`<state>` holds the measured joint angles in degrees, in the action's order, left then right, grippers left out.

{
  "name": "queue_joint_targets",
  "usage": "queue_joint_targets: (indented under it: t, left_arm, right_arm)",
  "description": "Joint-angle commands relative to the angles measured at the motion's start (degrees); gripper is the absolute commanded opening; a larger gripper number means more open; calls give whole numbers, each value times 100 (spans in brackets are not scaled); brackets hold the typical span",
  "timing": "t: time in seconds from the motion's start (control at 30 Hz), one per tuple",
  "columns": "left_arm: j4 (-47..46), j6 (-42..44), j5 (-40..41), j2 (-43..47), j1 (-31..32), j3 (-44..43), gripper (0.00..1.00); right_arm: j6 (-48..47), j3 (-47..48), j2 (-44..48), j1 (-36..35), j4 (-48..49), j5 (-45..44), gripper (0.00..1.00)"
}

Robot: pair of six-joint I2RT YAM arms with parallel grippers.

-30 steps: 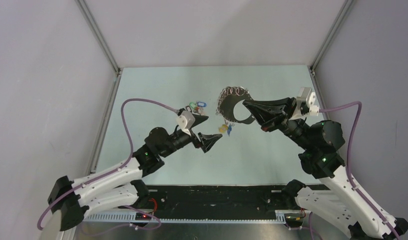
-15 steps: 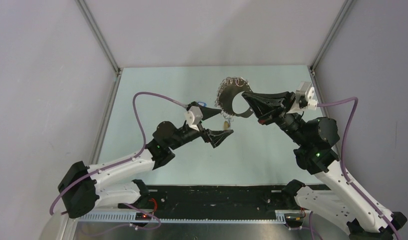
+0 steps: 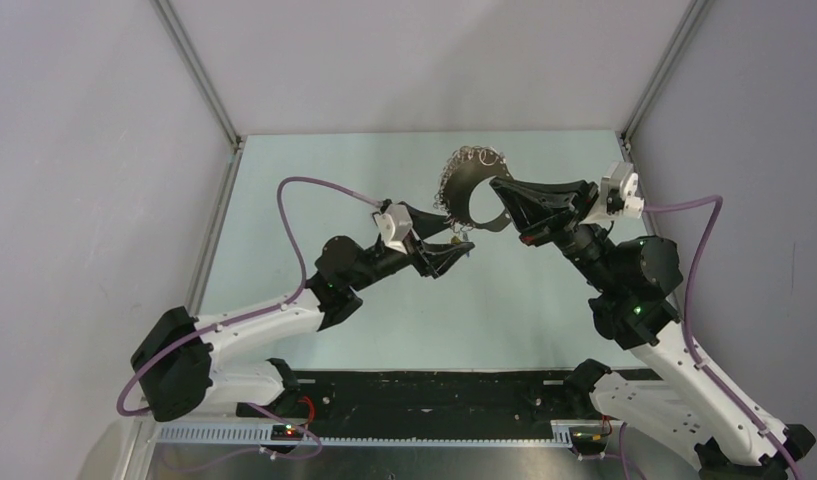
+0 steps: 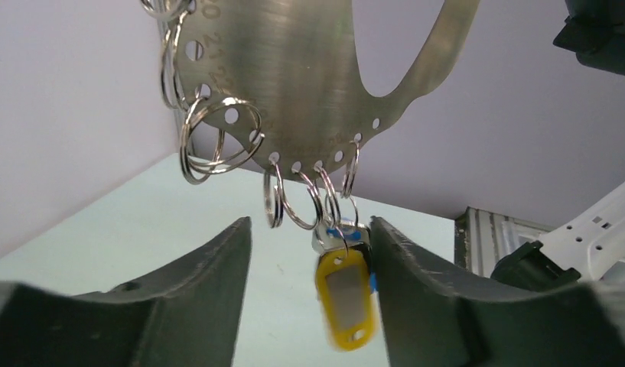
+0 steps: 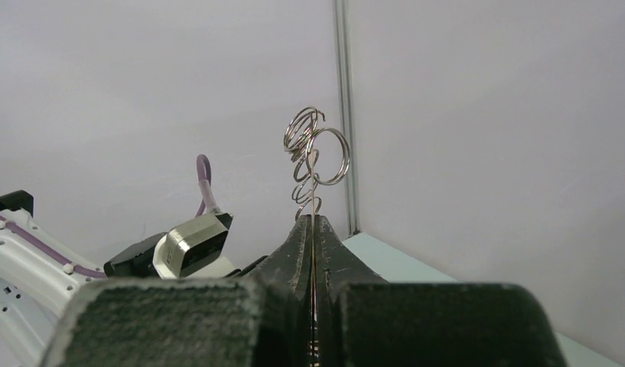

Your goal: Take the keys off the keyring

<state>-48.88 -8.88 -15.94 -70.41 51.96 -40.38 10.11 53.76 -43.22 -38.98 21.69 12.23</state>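
The keyring (image 3: 464, 190) is a flat tan-grey metal loop fringed with small silvery rings, held up off the table. My right gripper (image 3: 496, 185) is shut on its right edge. In the right wrist view the thin plate runs between the closed jaws of the right gripper (image 5: 313, 219), with rings (image 5: 315, 153) above. A key with a yellow-orange tag (image 4: 344, 298) hangs from the keyring's (image 4: 309, 69) lowest rings, with a bit of blue behind it. My left gripper (image 4: 309, 229) is open, its fingers either side of that key (image 3: 453, 241), the right finger (image 4: 416, 283) close against the tag.
The pale green table (image 3: 324, 180) is bounded by metal rails on the left (image 3: 209, 250) and right (image 3: 634, 150). The left arm's purple cable (image 3: 304, 185) arcs above the table. The black base strip (image 3: 434, 390) runs along the near edge.
My left gripper has moved right and further back, up to the hanging key, and now straddles it. My right gripper has carried the keyring slightly further back.
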Motion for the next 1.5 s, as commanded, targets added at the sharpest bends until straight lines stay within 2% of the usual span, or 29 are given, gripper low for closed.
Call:
queue_joint_targets:
  t: [0.0, 0.03, 0.07, 0.1, 0.17, 0.3, 0.37, 0.4, 0.43, 0.47, 0.5, 0.53, 0.57, 0.6, 0.63, 0.7, 0.77, 0.87, 1.0, 1.17, 1.23, 1.33, 1.47]
  left_arm:
    - [-485, -89, -45, -48, -13, -101, 50]
    - [-496, -110, -83, -82, -14, -106, 32]
    - [-505, -120, -114, -97, -12, -116, 22]
    - [-507, -155, -145, -131, -13, -117, 6]
    - [-505, -245, -160, -124, -19, -95, 1]
    - [-336, -427, 115, 141, -19, 159, 0]
    - [212, -355, 275, 425, -20, 221, 0]
    - [878, -318, 332, 525, -15, 131, 0]
    - [1284, -202, 446, 699, -16, 45, 0]
    - [2188, -127, 475, 768, -14, -210, 0]
    - [2663, 50, 521, 878, -16, -380, 0]
    - [3677, 162, 544, 906, -13, -753, 0]
    - [4142, 386, 626, 911, -14, -946, 0]
    - [5168, 523, 737, 859, -14, -1361, 0]
    - [6090, 837, 797, 821, -17, -1566, 0]
    - [7193, 1328, 1011, 676, -16, -2358, 0]
    - [8002, 1796, 1224, 538, -19, -2843, 0]
    - [8883, 2635, 1443, 374, 23, -3354, 0]
    - [9101, 3755, 2169, 447, 263, -3612, 0]
    - [9113, 5473, 3451, 589, 832, -3208, 0]
    - [9109, 5784, 3769, 542, 921, -3122, 0]
    - [9093, 6014, 3808, 528, 940, -3166, 0]
    - [8868, 6249, 3881, 548, 933, -3276, 0]
  right_arm:
    - [83, 246, 201, 5, 378, -321, 0]
    - [87, 238, 240, 5, 366, -382, 0]
    - [96, 239, 283, 9, 315, -459, 0]
    - [110, 234, 299, 7, 286, -507, 0]
    - [96, 231, 393, 5, 145, -707, 0]
    - [94, 44, 686, 5, -266, -1297, 0]
    - [170, -149, 867, 10, -657, -1697, 5]
    - [280, -312, 995, 16, -771, -1965, 22]
    - [351, -400, 1064, 14, -1005, -2095, 33]
    - [441, -592, 1209, 14, -1104, -2298, 59]
    - [449, -690, 1285, 16, -1292, -2362, 70]
    - [451, -889, 1458, 15, -1375, -2439, 86]
    - [432, -988, 1541, 14, -1547, -2464, 90]
    - [367, -1174, 1728, 14, -1621, -2469, 96]
    - [320, -1258, 1826, 13, -1760, -2444, 97]
    - [112, -1519, 2155, 21, -1897, -2227, 98]
    - [-47, -1726, 2290, 22, -1968, -1781, 96]
    - [-304, -1923, 2257, 24, -2012, -1235, 88]
    - [-656, -1982, 1826, 17, -1856, -92, 80]
    - [-959, -1983, 1399, 9, -1464, 782, 70]
    - [-982, -1983, 1254, 1, -1312, 958, 68]
    - [-1198, -1983, 1062, -3, -1109, 1181, 64]
    - [-1275, -2063, 898, -5, -843, 1420, 63]
